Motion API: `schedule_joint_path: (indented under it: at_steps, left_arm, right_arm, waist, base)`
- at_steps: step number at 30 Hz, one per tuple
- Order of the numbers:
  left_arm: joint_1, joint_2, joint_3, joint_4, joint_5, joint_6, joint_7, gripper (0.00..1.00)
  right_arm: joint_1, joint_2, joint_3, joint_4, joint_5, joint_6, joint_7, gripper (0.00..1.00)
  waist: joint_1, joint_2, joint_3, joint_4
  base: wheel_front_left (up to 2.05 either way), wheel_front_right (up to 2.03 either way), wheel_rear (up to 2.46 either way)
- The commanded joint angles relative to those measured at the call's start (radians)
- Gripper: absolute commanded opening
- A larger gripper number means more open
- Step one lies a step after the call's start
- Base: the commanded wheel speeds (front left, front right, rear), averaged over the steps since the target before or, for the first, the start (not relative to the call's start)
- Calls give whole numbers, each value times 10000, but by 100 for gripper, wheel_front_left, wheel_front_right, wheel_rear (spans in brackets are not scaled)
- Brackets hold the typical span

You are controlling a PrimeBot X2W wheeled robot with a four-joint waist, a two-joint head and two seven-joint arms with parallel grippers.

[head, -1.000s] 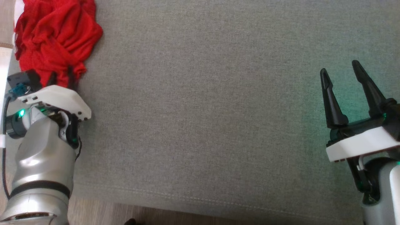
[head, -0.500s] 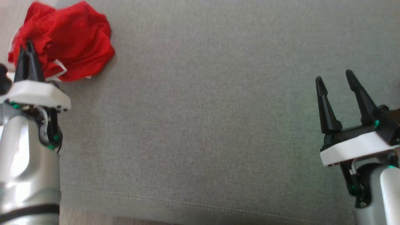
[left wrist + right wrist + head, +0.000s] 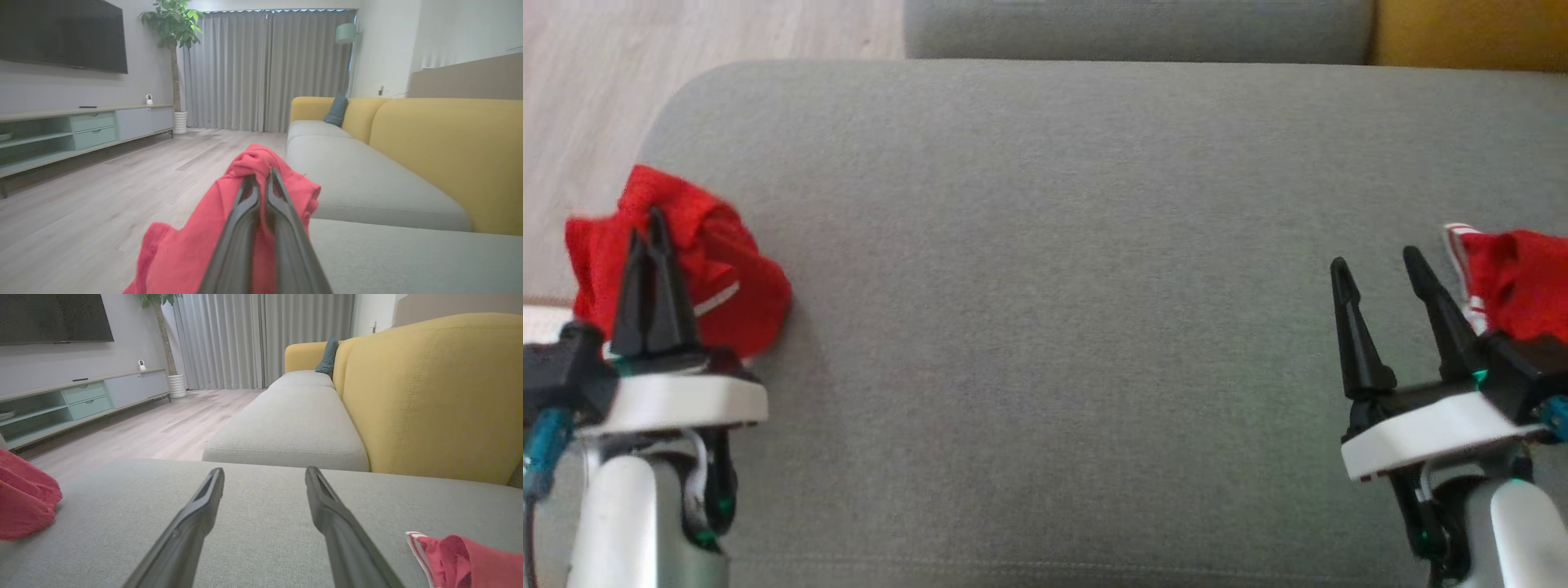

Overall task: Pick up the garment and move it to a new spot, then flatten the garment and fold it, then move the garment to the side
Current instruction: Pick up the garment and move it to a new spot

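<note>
A crumpled red garment (image 3: 727,278) with a thin white stripe hangs bunched at the left end of the grey sofa cushion (image 3: 1054,286). My left gripper (image 3: 645,224) is shut on a fold of it. In the left wrist view the closed fingers (image 3: 245,212) pinch the red garment (image 3: 192,245), which drapes below them over the cushion's edge. My right gripper (image 3: 1372,261) stands open above the cushion at the right, nothing between its fingers (image 3: 196,522). In the right wrist view the held garment (image 3: 20,498) shows at the far left.
A second red cloth with white stripes (image 3: 1519,286) lies at the cushion's right edge, just right of my right gripper, and shows as a red cloth (image 3: 470,555) in the right wrist view. A yellow backrest (image 3: 429,396) rises beyond. Wooden floor (image 3: 605,106) lies past the left end.
My left gripper has shut on the garment and drawn it up into a bunch. The head camera has tilted up, bringing the cushion's far edge and the second red cloth into view.
</note>
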Motion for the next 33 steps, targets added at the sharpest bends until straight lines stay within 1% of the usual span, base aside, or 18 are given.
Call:
schedule_joint_path:
  at_steps: [1,4,7,11,16,18,22,25,26,29,30,31,32,33]
  left_arm:
    - [-299,162,172,-628,153,26,35,0]
    - [-30,57,-333,-1269,245,-139,319,0]
    - [17,-90,-949,-1473,241,-361,591,0]
    - [-254,-334,-1998,-1004,127,-672,765,0]
    - [-1113,-515,-3448,-69,-53,-923,619,0]
    - [-1518,-542,-3944,150,-120,-937,501,0]
    - [-2216,-560,-4804,713,-326,-893,344,0]
    - [-2455,-563,-5477,1273,-597,-820,311,0]
    - [-2455,-563,-5477,1273,-597,-820,311,0]
    - [-2577,-564,-5944,1990,-822,-748,318,0]
    - [-2594,-564,-6080,2224,-879,-708,322,7]
    - [-2611,-565,-6193,2418,-966,-664,314,41]
    - [-2640,-565,-6303,2556,-1045,-626,278,88]
    - [-2680,-565,-6453,2681,-1062,-619,242,100]
  right_arm:
    - [-15,-19,173,-366,45,-9,-108,100]
    - [32,40,221,-421,38,-9,-105,100]
    - [-30,84,361,-436,55,-9,-131,100]
    - [-121,129,381,-415,70,-9,-182,100]
    - [-281,172,356,-393,111,-9,-332,100]
    - [-349,190,386,-367,155,-9,-400,100]
    - [-395,225,310,-298,221,-9,-578,100]
    - [-441,244,328,-197,270,-9,-687,100]
    - [-441,244,328,-197,270,-9,-687,100]
    - [-525,256,375,-104,309,-9,-800,100]
    - [-545,259,385,-68,313,-9,-830,100]
    - [-566,261,393,-30,317,-9,-851,100]
    - [-586,263,389,11,318,-9,-873,100]
    - [-591,265,362,55,318,-9,-889,100]
  waist:
    - [1,0,-39,-215]
    - [1,0,104,-592]
    - [1,0,308,-1138]
    - [1,0,631,-1887]
    - [1,0,1132,-2721]
    - [1,0,1397,-3032]
    - [1,0,1842,-3364]
    - [1,0,2118,-3520]
    - [1,0,2118,-3520]
    - [1,0,2304,-3599]
    - [1,0,2335,-3604]
    - [1,0,2357,-3603]
    - [1,0,2359,-3587]
    - [1,0,2332,-3538]
  base:
    - [0,0,0]
    - [0,0,0]
    - [0,0,0]
    - [0,0,0]
    - [0,0,0]
    - [0,0,0]
    - [0,0,0]
    - [0,0,0]
    - [0,0,0]
    - [0,0,0]
    - [0,0,0]
    - [0,0,0]
    - [0,0,0]
    - [0,0,0]
